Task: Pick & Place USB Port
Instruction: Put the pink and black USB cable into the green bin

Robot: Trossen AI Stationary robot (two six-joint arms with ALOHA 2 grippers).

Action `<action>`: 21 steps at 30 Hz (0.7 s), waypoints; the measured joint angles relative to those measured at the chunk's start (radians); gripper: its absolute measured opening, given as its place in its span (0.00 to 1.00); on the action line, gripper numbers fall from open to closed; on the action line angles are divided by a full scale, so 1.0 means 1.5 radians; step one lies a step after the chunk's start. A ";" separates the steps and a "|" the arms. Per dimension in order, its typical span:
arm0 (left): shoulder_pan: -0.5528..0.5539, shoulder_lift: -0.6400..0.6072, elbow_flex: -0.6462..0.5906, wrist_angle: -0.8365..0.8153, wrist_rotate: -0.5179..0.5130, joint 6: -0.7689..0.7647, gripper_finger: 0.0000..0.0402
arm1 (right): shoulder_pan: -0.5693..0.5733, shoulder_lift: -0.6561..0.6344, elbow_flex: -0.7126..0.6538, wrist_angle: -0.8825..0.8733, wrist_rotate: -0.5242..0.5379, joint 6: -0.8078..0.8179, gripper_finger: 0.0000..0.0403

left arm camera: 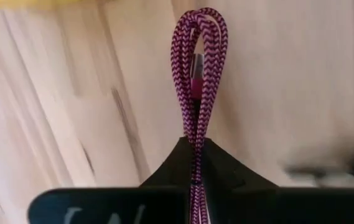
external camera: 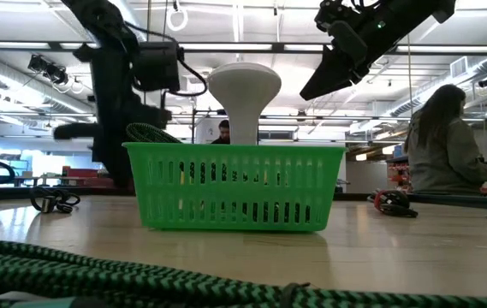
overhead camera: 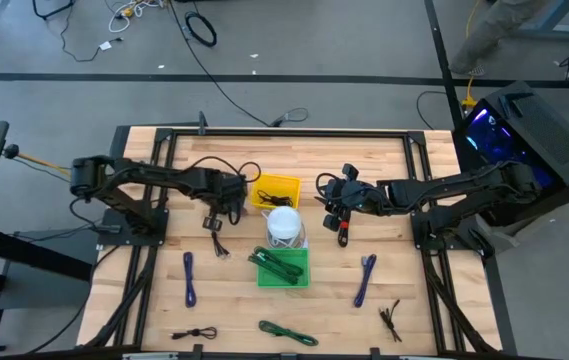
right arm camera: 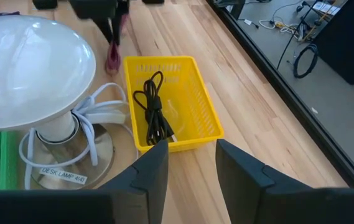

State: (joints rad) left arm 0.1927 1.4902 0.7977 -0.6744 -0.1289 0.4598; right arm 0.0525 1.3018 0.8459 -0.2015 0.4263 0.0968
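So the right claw [right arm camera: 192, 149] is partly open with nothing between its two dark fingers, hanging up high over the middle of the light wooden tabletop [overhead camera: 384, 160]. From above, a small black bundled cable with red markings [overhead camera: 343, 234] shows right beside that claw, just off to the side of the white dome-shaped desk lamp [right arm camera: 27, 62]. It looks like it's lying on the wood, not gripped, though I can't tell that for sure from overhead. The right claw faces a yellow plastic slotted basket [right arm camera: 204, 99], which has a coiled black cable [right arm camera: 153, 106] lying in it and sits just beside the lamp. On the lamp's other side there's a green plastic slotted basket [external camera: 234, 184] with dark green cords in it. The left claw [left arm camera: 195, 146] is pressed together on a looped magenta braided cable [left arm camera: 198, 62], which it holds off the tabletop near the yellow basket. Further out, two bundled purple cables [overhead camera: 189, 278] lie on the wood, one on each side of the green basket, and a green braided cord [overhead camera: 286, 332] sits near the front edge. Beyond the tabletop, a person in a grey top [external camera: 448, 145] shows in the room.
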 joint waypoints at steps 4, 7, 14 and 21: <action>-0.010 -0.058 0.030 -0.049 0.026 -0.077 0.04 | 0.000 0.000 0.000 0.000 0.000 -0.003 0.33; -0.035 -0.116 0.047 -0.056 0.042 -0.108 0.04 | 0.000 0.000 0.000 0.000 0.001 -0.003 0.33; -0.117 -0.246 0.105 -0.052 0.039 -0.241 0.04 | -0.002 0.000 0.000 0.000 0.002 -0.002 0.33; -0.266 -0.268 0.147 0.005 0.015 -0.466 0.04 | -0.003 0.000 0.000 0.006 0.002 -0.001 0.33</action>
State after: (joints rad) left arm -0.2066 1.0885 1.0186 -0.6666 -0.1069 -0.2393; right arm 0.0483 1.3018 0.8459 -0.1919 0.4286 0.0959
